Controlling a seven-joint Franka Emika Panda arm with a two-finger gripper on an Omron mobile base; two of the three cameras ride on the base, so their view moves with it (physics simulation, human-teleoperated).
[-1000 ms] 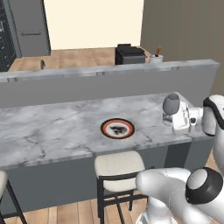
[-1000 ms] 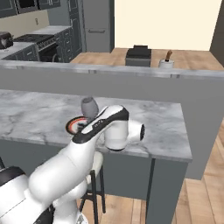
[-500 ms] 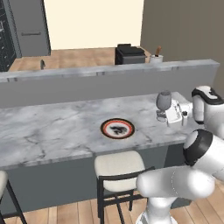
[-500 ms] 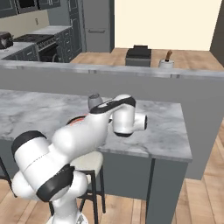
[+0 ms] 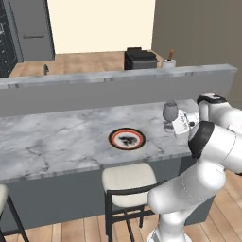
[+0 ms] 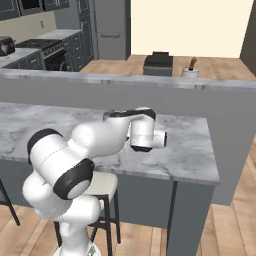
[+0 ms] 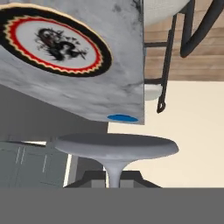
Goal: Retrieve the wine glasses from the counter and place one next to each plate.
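1 wine glass (image 5: 170, 115) is up in the gripper (image 5: 176, 125), over the marble bar top (image 5: 56, 137) and off to the right of the red-rimmed plate (image 5: 127, 139). The fingers look pinched in narrow on the stem, and in the hand view you can see the round foot (image 7: 116, 146) of the glass sitting right in front of the finger tips, stem running down between them. Bowl of the glass looks roughly upright in the left base view, and I think it's hanging just above the marble rather than touching, but the angle is too poor to be sure.

The plate lies flat near the front edge of the bar, with a white-seated stool (image 5: 128, 178) tucked under below it. In the hand view the plate (image 7: 52, 41) shows its dark centre pattern and zigzag rim, and a small disc of bright blue (image 7: 122, 118) lies on the marble near its far edge

From the right base view the arm's white body (image 6: 100, 140) covers the glass
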